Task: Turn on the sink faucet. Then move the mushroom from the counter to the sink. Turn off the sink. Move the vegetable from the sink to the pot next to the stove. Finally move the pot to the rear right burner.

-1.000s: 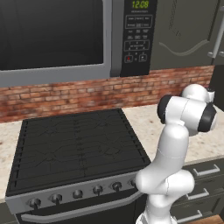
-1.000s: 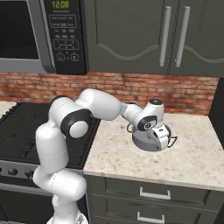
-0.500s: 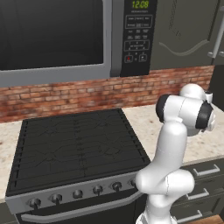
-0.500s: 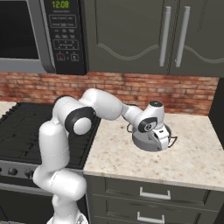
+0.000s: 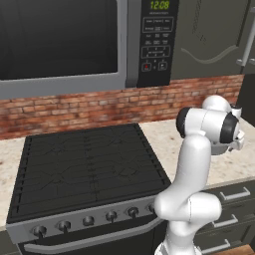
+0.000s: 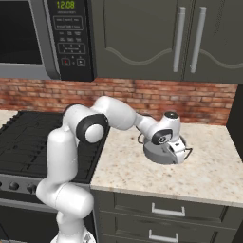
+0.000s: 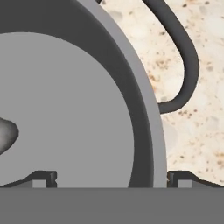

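1. Two dark fingertips (image 7: 46,177) of the gripper (image 7: 111,178) stand wide apart, one inside the pot (image 7: 144,131) and one outside it, straddling its rim without closing on it.
2. In the hand view the pot's grey rim curves between the tips; its dark loop handle (image 7: 186,61) arcs out over the speckled worktop (image 7: 201,131).
3. A small greyish lump, likely the mushroom (image 7: 6,133), lies on the pot's floor at the left edge of that view.
4. In the right base view the pot (image 6: 159,154) sits on the worktop (image 6: 133,171) to the right of the stove (image 6: 28,142), nearer the brick back wall (image 6: 199,97) than the front edge, with the hand directly over it.
5. No pot stands on the stove's burners (image 5: 84,159) in the left base view; a microwave (image 5: 74,40) hangs above.
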Controlling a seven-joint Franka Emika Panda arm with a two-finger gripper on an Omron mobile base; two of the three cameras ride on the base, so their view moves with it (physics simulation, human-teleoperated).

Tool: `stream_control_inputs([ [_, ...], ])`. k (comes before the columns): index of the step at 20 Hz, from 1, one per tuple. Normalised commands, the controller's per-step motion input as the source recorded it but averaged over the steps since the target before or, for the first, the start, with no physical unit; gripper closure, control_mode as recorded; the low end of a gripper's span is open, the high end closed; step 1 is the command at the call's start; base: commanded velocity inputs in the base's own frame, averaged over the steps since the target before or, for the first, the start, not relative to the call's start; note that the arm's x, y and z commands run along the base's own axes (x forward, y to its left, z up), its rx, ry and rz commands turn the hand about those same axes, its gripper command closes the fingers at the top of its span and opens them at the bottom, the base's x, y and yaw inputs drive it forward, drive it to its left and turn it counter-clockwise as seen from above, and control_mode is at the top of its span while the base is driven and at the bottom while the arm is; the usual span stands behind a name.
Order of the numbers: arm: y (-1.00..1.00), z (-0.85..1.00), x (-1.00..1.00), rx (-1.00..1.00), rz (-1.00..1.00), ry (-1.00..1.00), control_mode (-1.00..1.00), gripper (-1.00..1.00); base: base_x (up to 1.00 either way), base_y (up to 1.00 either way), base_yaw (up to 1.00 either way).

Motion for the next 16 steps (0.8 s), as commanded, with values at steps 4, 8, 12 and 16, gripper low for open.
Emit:
stream_control_inputs([
  [4,0.0,-0.16,0.0,0.01,0.0,0.0,-1.0,-1.0,0.0,0.0,0.0],
  [8,0.0,-0.15,0.0,0.01,0.0,0.0,-1.0,1.0,0.0,0.0,0.0],
  [12,0.0,0.0,0.0,0.0,0.0,0.0,-1.0,1.0,0.0,0.0,0.0],
  [16,0.0,0.0,0.0,0.0,0.0,0.0,-1.0,1.0,0.0,0.0,0.0],
])
